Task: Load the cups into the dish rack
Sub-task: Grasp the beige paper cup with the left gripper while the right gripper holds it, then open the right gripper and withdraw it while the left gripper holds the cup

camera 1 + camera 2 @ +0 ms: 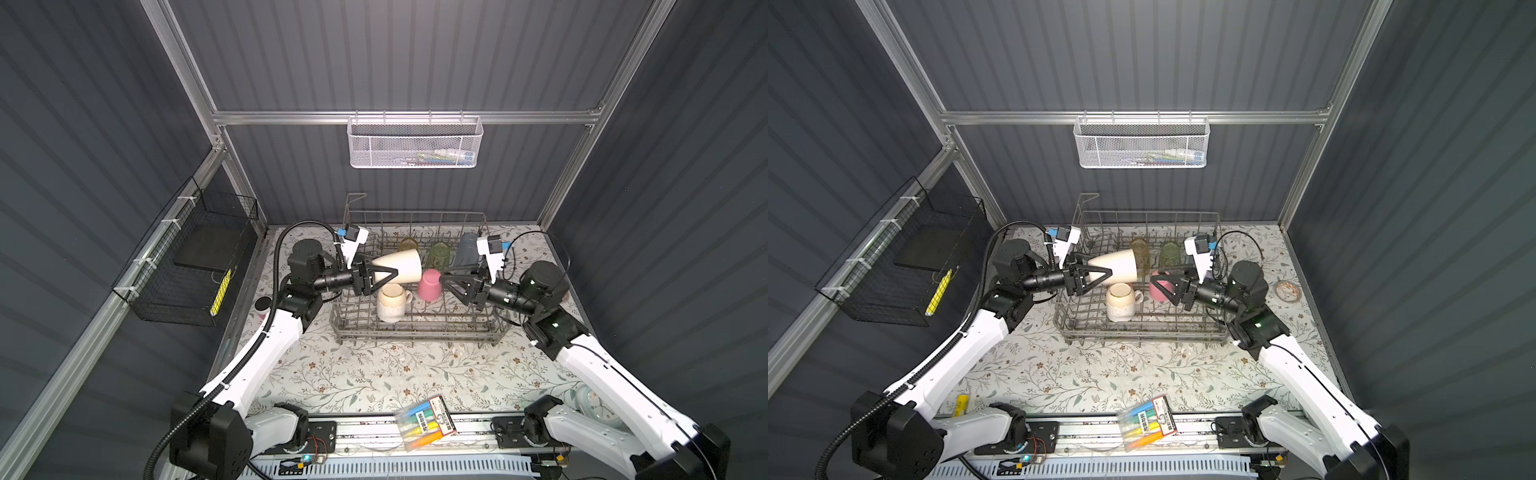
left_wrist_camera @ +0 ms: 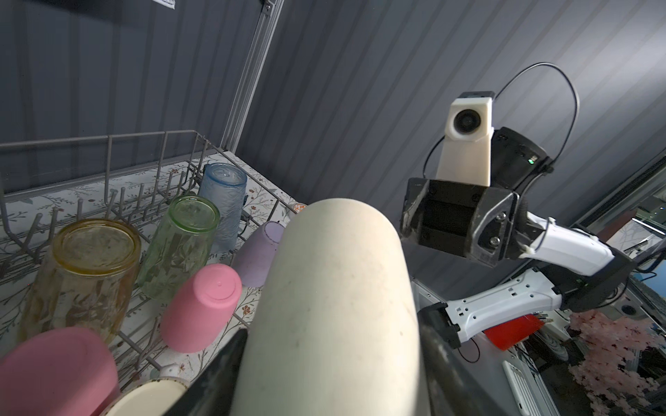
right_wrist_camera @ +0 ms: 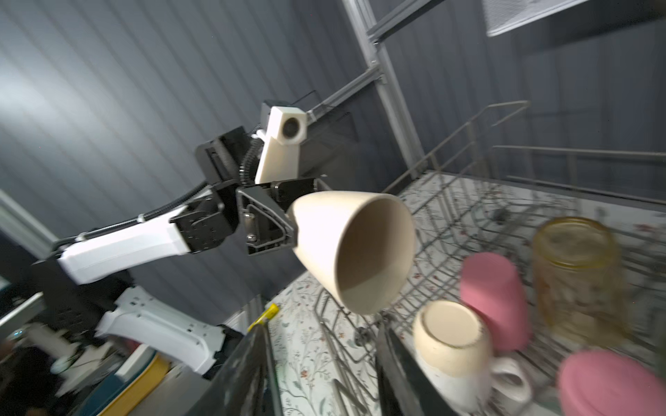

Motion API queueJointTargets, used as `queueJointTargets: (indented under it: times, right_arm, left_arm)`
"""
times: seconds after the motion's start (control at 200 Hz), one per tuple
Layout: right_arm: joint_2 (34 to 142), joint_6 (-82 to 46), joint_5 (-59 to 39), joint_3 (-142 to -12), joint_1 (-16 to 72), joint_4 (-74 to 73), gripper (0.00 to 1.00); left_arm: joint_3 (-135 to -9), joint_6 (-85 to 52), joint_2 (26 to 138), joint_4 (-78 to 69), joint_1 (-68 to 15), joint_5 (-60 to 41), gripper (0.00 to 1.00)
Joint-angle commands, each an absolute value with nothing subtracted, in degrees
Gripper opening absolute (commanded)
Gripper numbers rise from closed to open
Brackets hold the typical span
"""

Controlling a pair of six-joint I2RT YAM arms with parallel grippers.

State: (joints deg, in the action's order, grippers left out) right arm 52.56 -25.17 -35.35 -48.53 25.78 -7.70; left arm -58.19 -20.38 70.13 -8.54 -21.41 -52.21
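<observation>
- The left gripper [image 1: 395,271] is clamped on the beige tumbler [image 1: 402,266], which lies on its side above the left part of the dish rack [image 1: 415,329].
- The right gripper [image 1: 444,279] has its jaws apart and holds nothing. It hangs over the rack's right part, just beside an upturned pink tumbler [image 1: 429,286].
- Also upturned inside the rack are the speckled mug [image 1: 390,306], amber glass [image 1: 408,245], green glass [image 1: 439,254], clear-blue tumbler [image 1: 465,251] and lilac tumbler [image 2: 257,257].

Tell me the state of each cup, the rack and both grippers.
dish rack: holding seven cups
beige tumbler: on its side above the rack, gripped
left gripper: shut on beige tumbler
right gripper: open, empty
mug: upside down
pink tumbler: upside down
second pink tumbler: upside down
amber glass: upside down
green glass: upside down
blue tumbler: upside down
lilac tumbler: upside down, tilted
</observation>
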Motion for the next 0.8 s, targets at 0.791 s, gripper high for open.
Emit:
queueJointTargets:
  times: [0.791]
  right_arm:
    - [38.1, -19.0, 11.0, -44.5, 16.6, 18.0, 0.55]
  left_arm:
    - [-88.9, 3.8, 88.6, 36.5, -35.2, -23.6, 0.32]
